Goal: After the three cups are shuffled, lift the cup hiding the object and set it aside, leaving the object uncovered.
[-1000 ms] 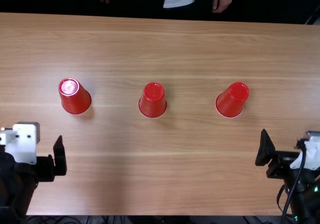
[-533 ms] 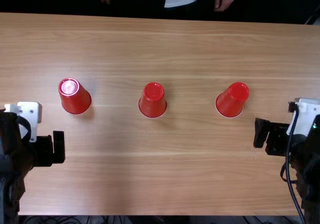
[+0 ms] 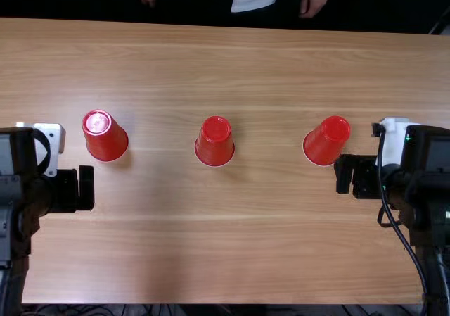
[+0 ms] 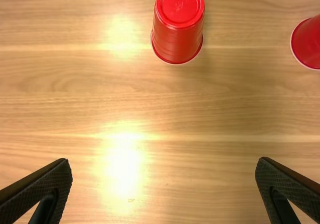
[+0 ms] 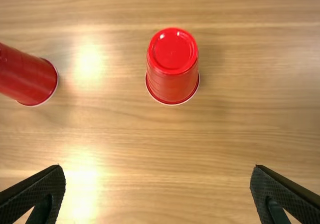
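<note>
Three red cups, inverted, smooth and tapered, stand in a row mid-table: left cup [image 3: 105, 136], middle cup [image 3: 214, 141], right cup [image 3: 326, 141]. Broad wood-grain table [image 3: 225, 62] lies between them. Left gripper [image 4: 160, 186] is near left cup, right gripper [image 5: 157, 189] just beside right cup. Both jaws are wide.

Cups [image 3: 214, 141]: smooth, glossy red plastic. Table [image 3: 225, 62]: smooth light wood with a soft sheen. Finger pads [image 4: 45, 181]: matt black, cross-hatched.
</note>
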